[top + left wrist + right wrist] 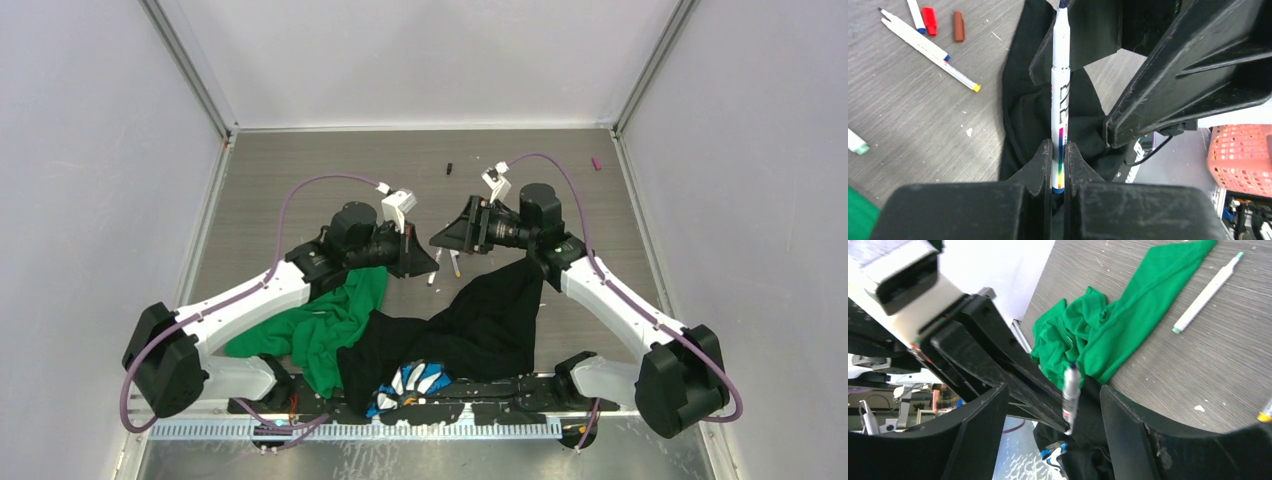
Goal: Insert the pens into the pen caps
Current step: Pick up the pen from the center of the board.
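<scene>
My left gripper [1058,145] is shut on the lower end of a white pen [1060,90] with a rainbow stripe, which points straight out from the fingers. In the right wrist view the same pen [1070,397] hangs between the wide-apart jaws of my open right gripper [1053,390], touching neither. The two grippers [428,262] [445,238] face each other mid-table. More pens [918,42] lie on the table beside a red cap [929,21] and a brown cap [958,26]. A black cap [450,167] and a magenta cap [596,163] lie far back.
A black cloth [490,320] and a green cloth [320,320] lie crumpled near the arm bases. A teal-tipped pen [1205,292] rests beyond the green cloth. Grey walls close in the wooden table [300,160] on three sides.
</scene>
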